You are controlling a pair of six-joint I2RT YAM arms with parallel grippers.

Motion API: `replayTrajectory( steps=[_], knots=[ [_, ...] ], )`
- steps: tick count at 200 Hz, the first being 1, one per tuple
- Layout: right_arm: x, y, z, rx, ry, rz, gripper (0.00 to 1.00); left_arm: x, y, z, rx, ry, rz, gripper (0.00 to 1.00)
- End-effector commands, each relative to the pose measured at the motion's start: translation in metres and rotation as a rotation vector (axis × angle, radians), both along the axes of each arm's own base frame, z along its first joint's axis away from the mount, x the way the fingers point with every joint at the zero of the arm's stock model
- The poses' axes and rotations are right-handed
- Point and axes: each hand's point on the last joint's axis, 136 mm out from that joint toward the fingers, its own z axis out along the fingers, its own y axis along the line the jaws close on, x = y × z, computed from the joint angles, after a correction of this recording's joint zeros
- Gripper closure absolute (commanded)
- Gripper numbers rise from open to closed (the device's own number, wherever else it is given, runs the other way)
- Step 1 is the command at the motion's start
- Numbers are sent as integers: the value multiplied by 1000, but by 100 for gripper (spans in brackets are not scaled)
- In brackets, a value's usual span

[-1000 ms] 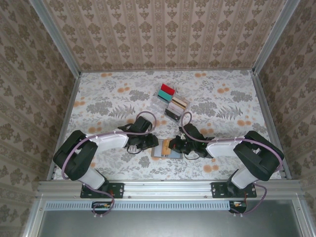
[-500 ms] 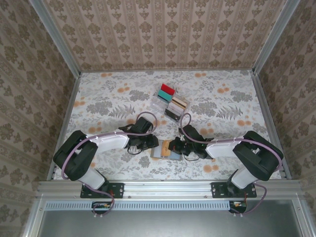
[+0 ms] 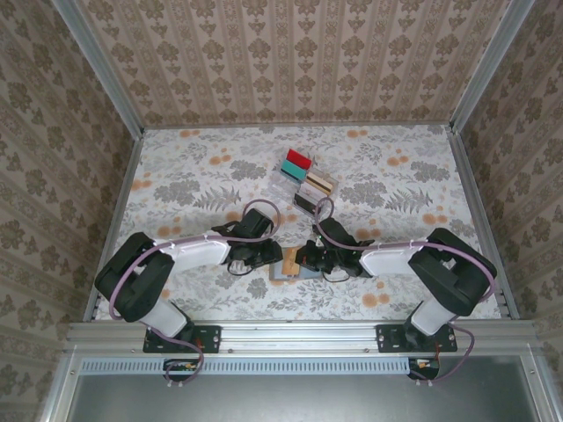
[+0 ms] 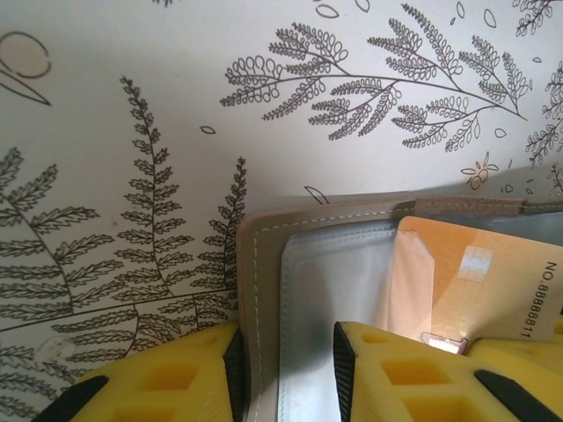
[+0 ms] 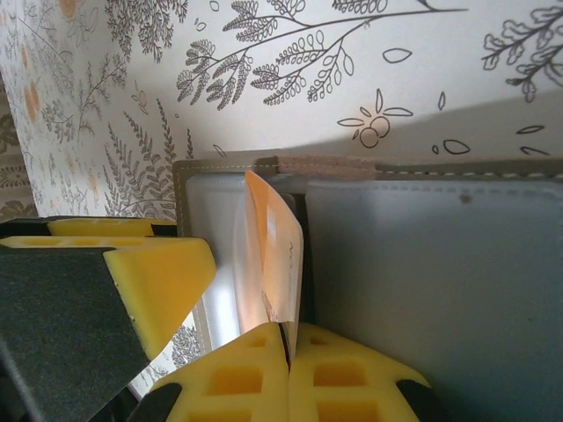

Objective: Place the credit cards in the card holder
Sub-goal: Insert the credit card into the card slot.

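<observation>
The card holder [image 3: 283, 275] lies unfolded on the table between the two grippers, grey-brown with pale pockets [image 4: 257, 264] [image 5: 440, 264]. My left gripper [image 3: 271, 257] [image 4: 286, 352] is partly open around the outer edge of its left panel. My right gripper [image 3: 303, 260] [image 5: 288, 338] is shut on an orange credit card [image 5: 277, 255], held on edge over the fold. The card's far end sits inside the left panel's translucent pocket [image 4: 413, 272]; its chip and number show in the left wrist view [image 4: 493, 272]. More credit cards, red [image 3: 299, 158], teal [image 3: 295, 171], tan [image 3: 321, 183] and dark [image 3: 308, 200], stand further back.
Those cards stand in a clear slotted rack [image 3: 283, 183] at the table's middle back. The floral tablecloth [image 3: 193, 176] is ringed by patterned walls and a metal frame [image 3: 114, 220]. The left gripper's yellow finger [image 5: 158, 281] sits close beside the card.
My right gripper has moved left with the orange card, closing on the left gripper and covering more of the holder. The left arm has held still.
</observation>
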Motion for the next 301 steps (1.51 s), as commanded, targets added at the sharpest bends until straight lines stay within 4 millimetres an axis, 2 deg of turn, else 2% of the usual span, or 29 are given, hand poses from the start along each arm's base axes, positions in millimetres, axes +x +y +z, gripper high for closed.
replayTrajectory(
  steps=[1, 31, 60, 94, 157, 220, 236, 262, 278, 301],
  knots=[
    [-28, -18, -21, -109, 84, 46, 97, -14, 2, -7, 14, 44, -8, 67],
    [-32, -31, -22, -123, 95, 29, 97, -13, 2, -8, 25, 46, -4, 70],
    [-34, -35, -23, -121, 103, 31, 96, -13, 3, -8, 30, 47, -7, 72],
    [-34, -19, -21, -52, 113, 53, 97, -13, 0, -8, 16, 48, -7, 72],
    [-24, -1, -26, -33, 115, 67, 96, -13, -3, -4, -1, 43, -14, 72],
    [-13, 15, -17, -41, 89, 53, 90, -13, -1, 1, -9, 32, -4, 70],
    [-13, 11, -15, -75, 84, 60, 84, -12, 0, 1, -4, 28, 0, 70],
    [-16, -7, -12, -173, 65, 54, 77, -13, 1, 0, -1, 31, 2, 70],
    [-17, -11, -9, -185, 58, 60, 76, -13, 1, 0, -3, 31, 0, 71],
    [-18, -5, -11, -167, 70, 79, 77, -13, -1, -1, -10, 31, -5, 71]
  ],
)
